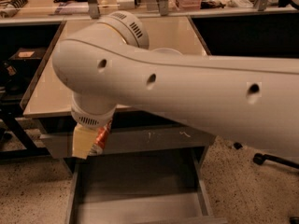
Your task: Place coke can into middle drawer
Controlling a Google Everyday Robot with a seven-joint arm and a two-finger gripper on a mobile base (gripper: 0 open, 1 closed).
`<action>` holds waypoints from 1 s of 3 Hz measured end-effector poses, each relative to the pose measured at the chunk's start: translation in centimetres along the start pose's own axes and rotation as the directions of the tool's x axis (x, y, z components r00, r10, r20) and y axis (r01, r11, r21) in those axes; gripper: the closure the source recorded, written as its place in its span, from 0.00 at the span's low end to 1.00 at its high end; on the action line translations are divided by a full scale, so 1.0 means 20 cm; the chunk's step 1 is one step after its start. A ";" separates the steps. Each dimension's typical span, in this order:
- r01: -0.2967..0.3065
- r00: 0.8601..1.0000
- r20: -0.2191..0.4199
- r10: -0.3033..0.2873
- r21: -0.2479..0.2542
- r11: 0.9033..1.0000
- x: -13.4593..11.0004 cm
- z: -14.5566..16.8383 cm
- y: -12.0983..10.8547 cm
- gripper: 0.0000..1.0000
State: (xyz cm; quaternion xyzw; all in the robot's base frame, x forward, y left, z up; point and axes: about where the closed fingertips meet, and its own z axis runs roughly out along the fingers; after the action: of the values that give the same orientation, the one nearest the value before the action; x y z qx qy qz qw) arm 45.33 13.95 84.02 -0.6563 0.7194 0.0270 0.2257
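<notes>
Middle drawer (140,183) stands pulled open at the bottom of the view, flat grey floor showing. Tool (90,141) hangs over its left rear corner, just in front of the closed drawer front (159,138), clamped on the coke can (102,135) — carry step, release not yet done. Next move, as I judge it: shift inward over the floor, lower, then let go. Can shows red with white marking, tilted, largely hidden by the pale finger. Tabletop (46,94) lies behind and above.
</notes>
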 end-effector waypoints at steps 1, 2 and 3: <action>-0.064 0.998 -0.008 0.065 0.057 0.996 0.05 -0.01 0.16 1.00; -0.088 0.996 -0.015 0.089 0.052 0.995 0.07 0.01 0.18 1.00; -0.096 0.995 -0.012 0.097 0.056 0.994 0.07 0.01 0.17 1.00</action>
State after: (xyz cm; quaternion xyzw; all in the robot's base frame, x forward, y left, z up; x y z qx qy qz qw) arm 42.13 13.10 82.44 -0.6144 0.7526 0.0131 0.2367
